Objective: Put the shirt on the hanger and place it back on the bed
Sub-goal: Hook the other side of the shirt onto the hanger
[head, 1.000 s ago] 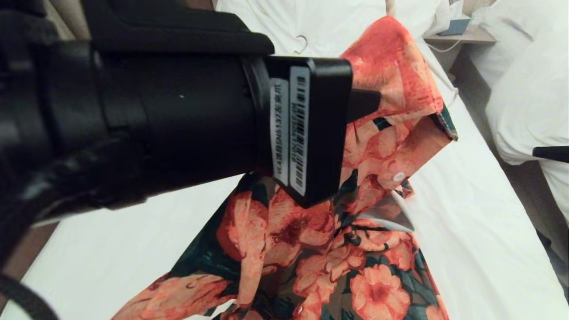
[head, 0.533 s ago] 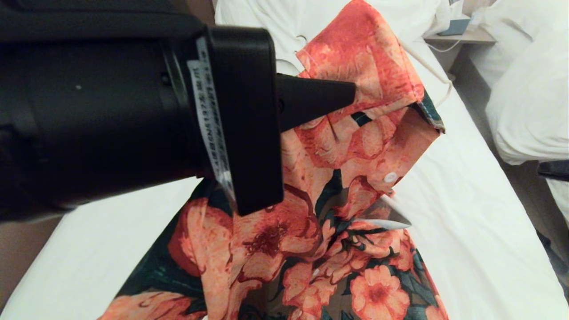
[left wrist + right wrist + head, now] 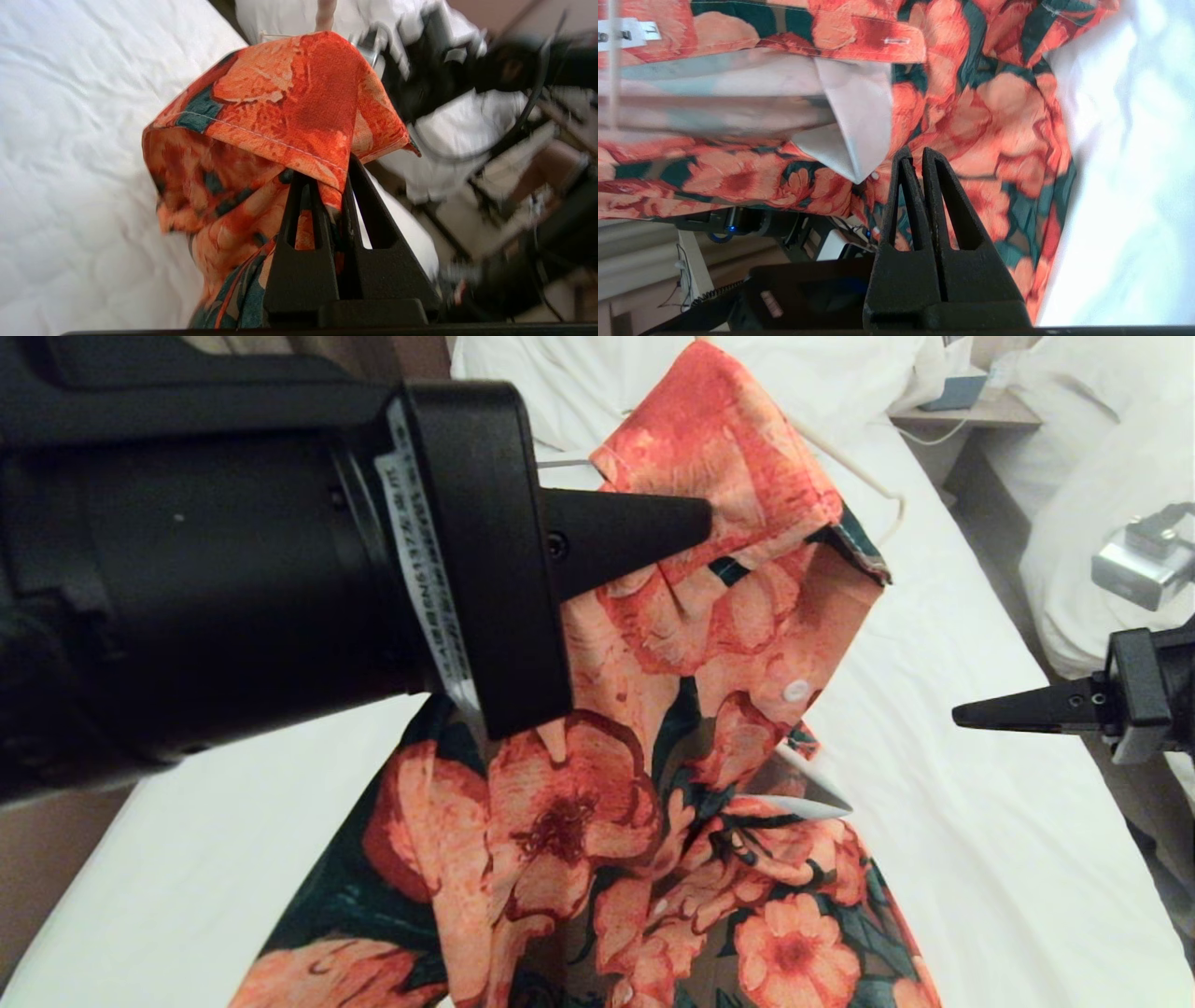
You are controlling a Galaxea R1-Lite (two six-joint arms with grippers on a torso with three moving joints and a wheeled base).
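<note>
**Jaws clamped on raised shirt, hanging not yet done**

Jaws of the left gripper (image 3: 327,186) are pinched on a fold of the shirt (image 3: 709,644), lifted above the bed (image 3: 980,859). Beside the shirt, the right gripper (image 3: 962,716) is closed on nothing. Only a thin wire, probably the hanger (image 3: 864,476), is seen behind the shirt; threading and laying down remain.

The left gripper (image 3: 695,527), its arm reaching in from nine o'clock, is raised and clamped on cloth. The right gripper (image 3: 962,716), entering from three o'clock, points toward nine, fingers pressed together, empty.
</note>
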